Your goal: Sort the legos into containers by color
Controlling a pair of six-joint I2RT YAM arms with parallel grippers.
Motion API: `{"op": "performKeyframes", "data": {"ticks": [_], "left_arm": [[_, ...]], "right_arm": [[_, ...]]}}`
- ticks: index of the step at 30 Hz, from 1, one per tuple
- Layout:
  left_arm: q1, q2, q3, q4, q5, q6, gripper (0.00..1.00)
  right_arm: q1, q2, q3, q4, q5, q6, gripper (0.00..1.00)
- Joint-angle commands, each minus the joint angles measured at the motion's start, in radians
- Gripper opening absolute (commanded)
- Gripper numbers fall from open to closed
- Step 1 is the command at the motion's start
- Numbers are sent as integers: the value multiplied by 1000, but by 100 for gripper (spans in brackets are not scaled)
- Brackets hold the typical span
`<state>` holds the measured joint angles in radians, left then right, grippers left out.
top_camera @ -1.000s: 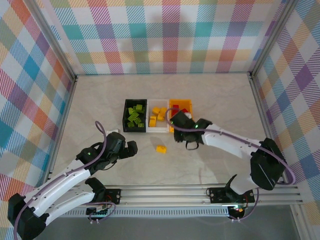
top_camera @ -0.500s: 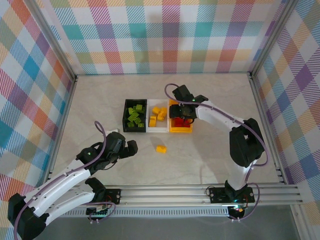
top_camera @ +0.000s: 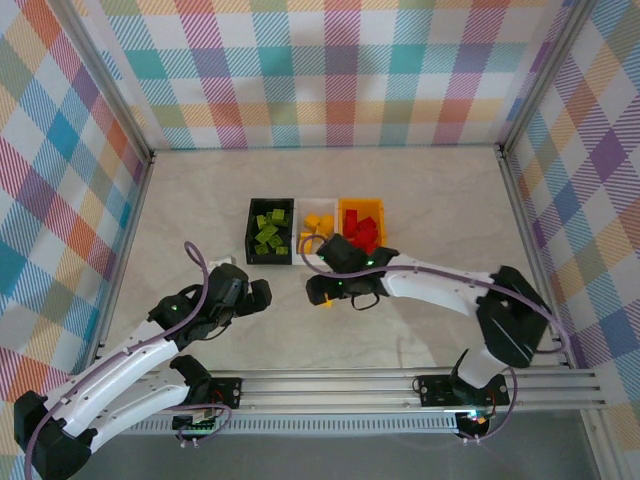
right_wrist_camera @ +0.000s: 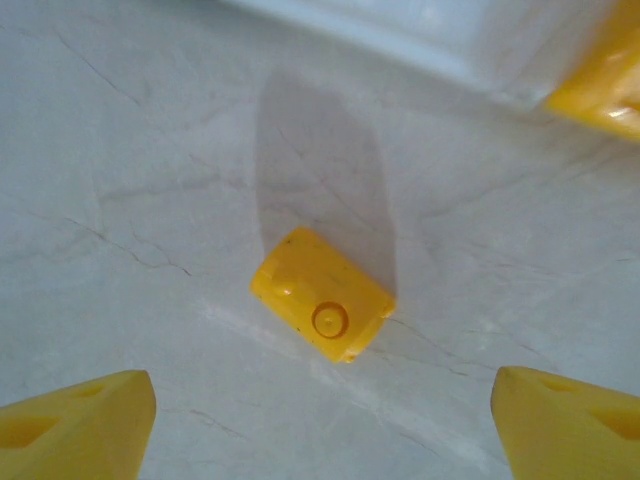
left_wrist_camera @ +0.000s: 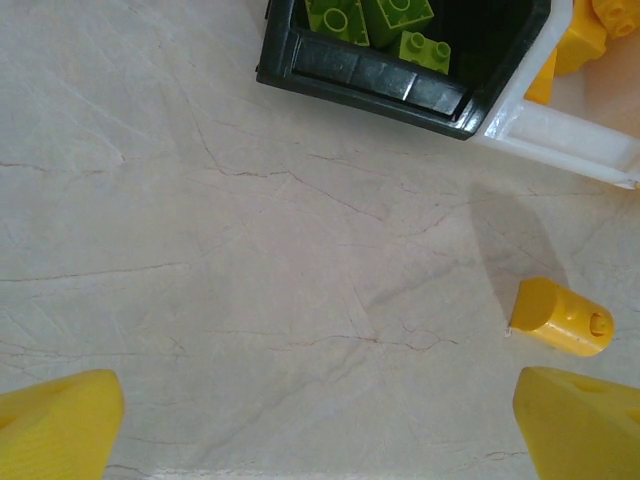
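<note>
One loose yellow lego (right_wrist_camera: pixel 322 306) lies on the table in front of the white bin (right_wrist_camera: pixel 400 30). My right gripper (right_wrist_camera: pixel 325 425) hangs over it, open, its yellow fingertips (right_wrist_camera: pixel 80 420) well clear on either side. From above, the right gripper (top_camera: pixel 322 292) covers most of that brick. The black bin (top_camera: pixel 270 232) holds green legos (left_wrist_camera: pixel 370 15), the white bin (top_camera: pixel 318 225) yellow ones, and the orange-yellow bin (top_camera: pixel 361 225) red ones. My left gripper (top_camera: pixel 258 295) rests open and empty to the left; its view also shows the yellow lego (left_wrist_camera: pixel 560 318) and the black bin (left_wrist_camera: pixel 400 85).
The three bins stand side by side at mid-table. Bare marble table (top_camera: pixel 430 200) stretches around them. Checkered walls enclose the back and both sides, with a metal rail (top_camera: pixel 400 380) along the near edge.
The right arm went from the orange-yellow bin's front to over that bin, then swung left and down over the loose yellow lego, its jaws opening. The left arm stayed put.
</note>
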<state>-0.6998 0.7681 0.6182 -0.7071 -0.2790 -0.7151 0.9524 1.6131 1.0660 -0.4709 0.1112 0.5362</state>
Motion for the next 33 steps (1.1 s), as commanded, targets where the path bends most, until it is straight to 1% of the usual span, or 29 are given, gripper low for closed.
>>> {"op": "performKeyframes", "data": {"ticks": [1,4,7,13,16,18,22,27,33], "left_arm": [[-1,-14,21,-33,-20,-8,100],[0,-13,12,-36,-18,-10,100],[2,-15,-1,-31,-16,-14,100],[0,-9,-11,-17,-15,-14,100],[0,-7,-10,-20,-19,-11,100],[0,-7,-11,-22,-20,-11,100],[0,-8,-15,-24,-19,-12,100],[1,-9,-14,-20,-15,-15,100],[0,-7,-9,-19,-12,-17,100]], "right_arm": [[23,92,12,64,-25,42,87],[31,159,42,55,9,42,86],[32,210,65,33,37,28,83],[38,266,81,29,50,3,74],[38,275,83,38,46,-10,67],[38,274,81,47,41,-14,60],[39,258,78,57,44,-22,54],[39,207,62,76,55,-34,43],[39,134,51,82,77,-45,37]]}}
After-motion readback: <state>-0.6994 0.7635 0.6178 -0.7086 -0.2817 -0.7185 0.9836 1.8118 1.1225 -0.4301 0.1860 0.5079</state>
